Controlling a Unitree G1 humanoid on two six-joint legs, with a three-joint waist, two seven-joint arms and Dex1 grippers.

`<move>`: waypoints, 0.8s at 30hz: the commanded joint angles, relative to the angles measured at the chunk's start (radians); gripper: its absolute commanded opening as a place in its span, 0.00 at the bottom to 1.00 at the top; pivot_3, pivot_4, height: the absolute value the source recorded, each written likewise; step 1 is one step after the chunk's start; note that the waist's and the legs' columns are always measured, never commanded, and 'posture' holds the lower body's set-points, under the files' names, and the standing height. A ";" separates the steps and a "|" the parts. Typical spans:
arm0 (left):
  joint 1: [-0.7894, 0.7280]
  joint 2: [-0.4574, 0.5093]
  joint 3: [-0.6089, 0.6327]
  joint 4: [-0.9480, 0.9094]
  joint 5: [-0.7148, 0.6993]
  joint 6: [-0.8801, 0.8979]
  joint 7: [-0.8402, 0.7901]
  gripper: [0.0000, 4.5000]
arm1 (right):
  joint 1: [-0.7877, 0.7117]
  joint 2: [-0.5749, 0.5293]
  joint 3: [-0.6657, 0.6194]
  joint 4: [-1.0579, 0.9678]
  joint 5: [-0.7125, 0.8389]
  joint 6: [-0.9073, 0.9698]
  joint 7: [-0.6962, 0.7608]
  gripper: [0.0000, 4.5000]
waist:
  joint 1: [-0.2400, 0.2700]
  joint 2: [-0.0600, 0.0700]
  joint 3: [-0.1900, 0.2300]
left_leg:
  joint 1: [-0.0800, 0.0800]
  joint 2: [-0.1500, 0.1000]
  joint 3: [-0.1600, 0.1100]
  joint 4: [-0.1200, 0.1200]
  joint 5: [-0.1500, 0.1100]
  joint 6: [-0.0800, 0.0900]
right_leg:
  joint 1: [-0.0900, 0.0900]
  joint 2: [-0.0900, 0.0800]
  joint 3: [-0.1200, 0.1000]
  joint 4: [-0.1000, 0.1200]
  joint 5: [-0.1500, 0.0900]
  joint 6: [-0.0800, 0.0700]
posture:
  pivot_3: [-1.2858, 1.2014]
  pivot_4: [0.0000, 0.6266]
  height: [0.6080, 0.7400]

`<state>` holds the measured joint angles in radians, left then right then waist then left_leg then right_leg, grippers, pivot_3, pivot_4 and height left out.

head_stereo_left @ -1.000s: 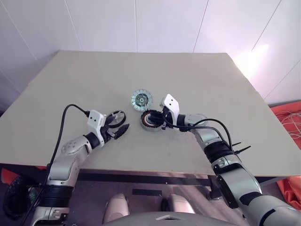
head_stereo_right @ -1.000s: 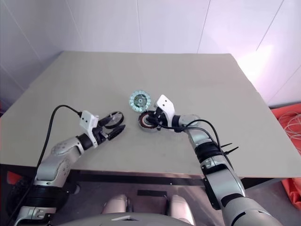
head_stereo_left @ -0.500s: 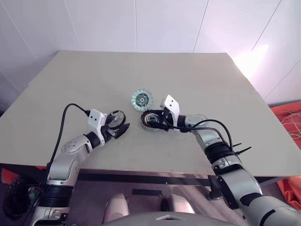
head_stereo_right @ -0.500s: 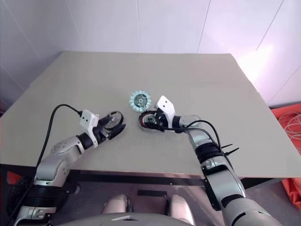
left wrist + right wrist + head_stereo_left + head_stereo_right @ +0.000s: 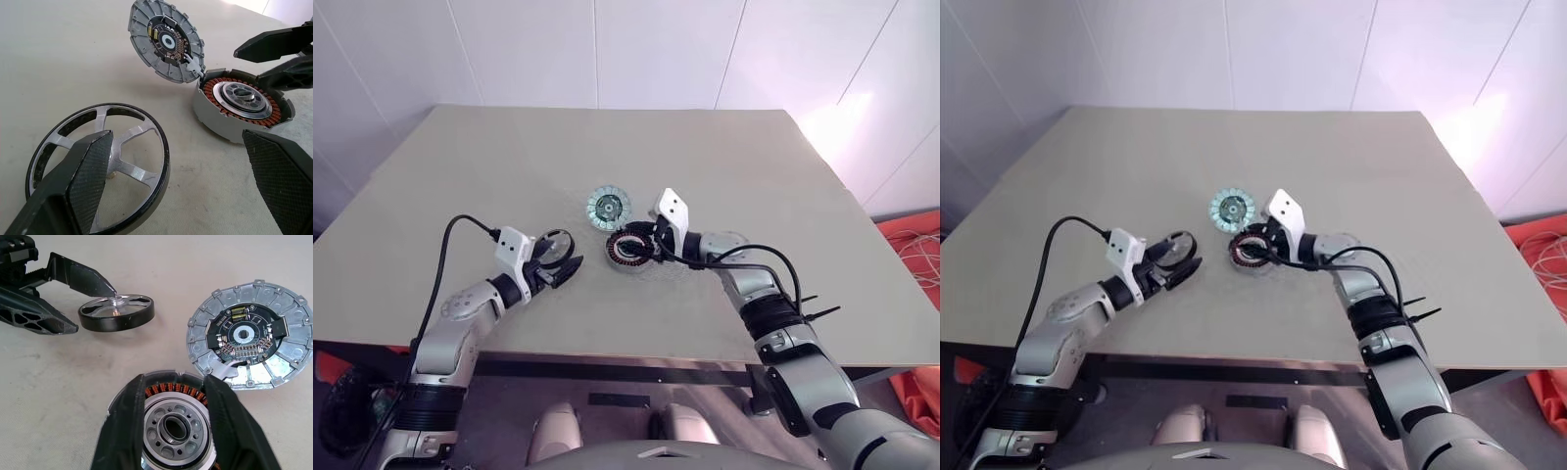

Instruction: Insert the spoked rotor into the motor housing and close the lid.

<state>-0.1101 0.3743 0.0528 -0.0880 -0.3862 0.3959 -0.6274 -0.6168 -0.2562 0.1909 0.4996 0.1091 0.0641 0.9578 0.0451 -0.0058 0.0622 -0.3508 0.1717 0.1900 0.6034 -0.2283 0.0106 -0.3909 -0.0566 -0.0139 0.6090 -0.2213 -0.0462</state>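
Note:
The motor housing [image 5: 628, 251], a grey ring with copper windings around a silver hub, sits mid-table. Touching its far side, the lid [image 5: 608, 207] lies with its circuit face up [image 5: 252, 335]. My right gripper [image 5: 176, 380] hovers just above the housing [image 5: 176, 428], open, its fingers [image 5: 128, 421] apart on either side of the hub. To the housing's left, the spoked rotor [image 5: 98, 166] lies flat on the table. My left gripper [image 5: 178, 142] is wide open, with one finger [image 5: 78, 181] over the rotor's near rim and the other finger [image 5: 283, 171] near the housing [image 5: 242, 105].
The beige table [image 5: 509, 157] has bare room at the back and to both sides. Its front edge [image 5: 636, 360] runs close below both arms. A black cable [image 5: 445, 259] loops off the left wrist. Orange fabric [image 5: 915, 240] lies beyond the table's right edge.
My right gripper widened over the housing, then narrowed again, and has lifted a little off it. The left arm, rotor and lid have stayed put.

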 commanded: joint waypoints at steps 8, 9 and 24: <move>-0.010 0.006 0.012 -0.021 -0.002 -0.017 -0.002 1.00 | -0.006 -0.010 -0.006 -0.032 0.000 -0.001 -0.003 0.01 | 0.000 0.000 0.000 | 0.000 0.000 0.000 0.000 0.000 0.000 | 0.000 0.000 0.000 0.000 0.000 0.000 | 0.52 0.00 1.00; -0.009 0.006 0.012 -0.022 -0.002 -0.016 -0.002 1.00 | -0.004 -0.010 -0.005 -0.037 0.001 0.001 -0.002 0.01 | 0.000 0.000 0.000 | 0.000 0.000 0.000 0.000 0.000 0.000 | 0.000 0.000 0.000 0.000 0.000 0.000 | 0.52 0.00 1.00; -0.003 0.013 0.017 -0.039 -0.005 -0.007 0.001 1.00 | 0.002 0.003 0.012 0.050 -0.043 -0.026 -0.031 0.01 | 0.000 0.000 0.000 | 0.000 0.000 0.000 0.000 0.000 0.000 | 0.000 0.000 0.000 0.000 0.000 0.000 | 0.52 0.00 1.00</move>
<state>-0.1094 0.3779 0.0529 -0.0915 -0.3845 0.4003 -0.6243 -0.6004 -0.2510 0.2097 0.5533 0.0681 0.0598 0.9326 0.0451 -0.0057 0.0621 -0.3509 0.1717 0.1900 0.6034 -0.2280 0.0101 -0.3908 -0.0567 -0.0140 0.6091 -0.2213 -0.0462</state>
